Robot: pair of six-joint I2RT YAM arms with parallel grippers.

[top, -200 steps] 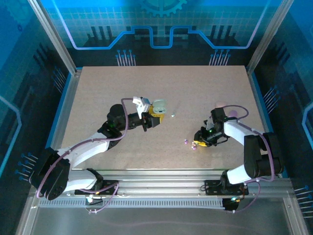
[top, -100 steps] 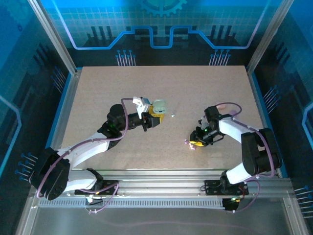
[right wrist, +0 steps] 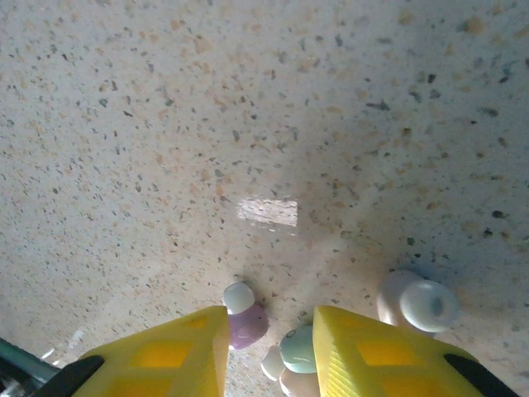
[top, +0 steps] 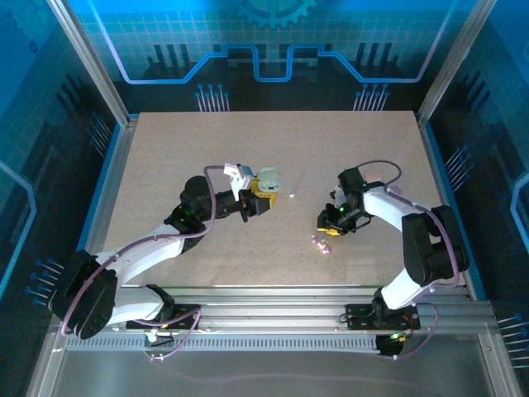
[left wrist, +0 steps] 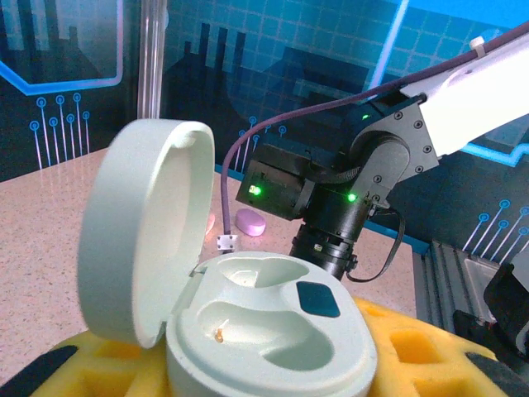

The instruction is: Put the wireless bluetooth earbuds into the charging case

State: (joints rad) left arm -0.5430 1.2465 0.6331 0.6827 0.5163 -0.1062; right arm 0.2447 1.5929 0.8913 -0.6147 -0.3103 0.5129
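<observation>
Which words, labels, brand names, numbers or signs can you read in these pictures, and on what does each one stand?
None: no word, number or brand can be read here.
charging case: plain pale shell, and its dark patch bears no lettering.
back panel: only a gear shape and circuit lines, no text.

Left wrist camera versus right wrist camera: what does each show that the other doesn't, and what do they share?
Left wrist view: the open charging case, lid up, no earbud in either socket, gripped in the left pincer, with the right arm and a lilac oval case beyond. Right wrist view: a lilac earbud and a mint earbud lying at the gap of the open right pincer, a pinkish earbud off to one side. Shared: the speckled tabletop and yellow finger pads.
</observation>
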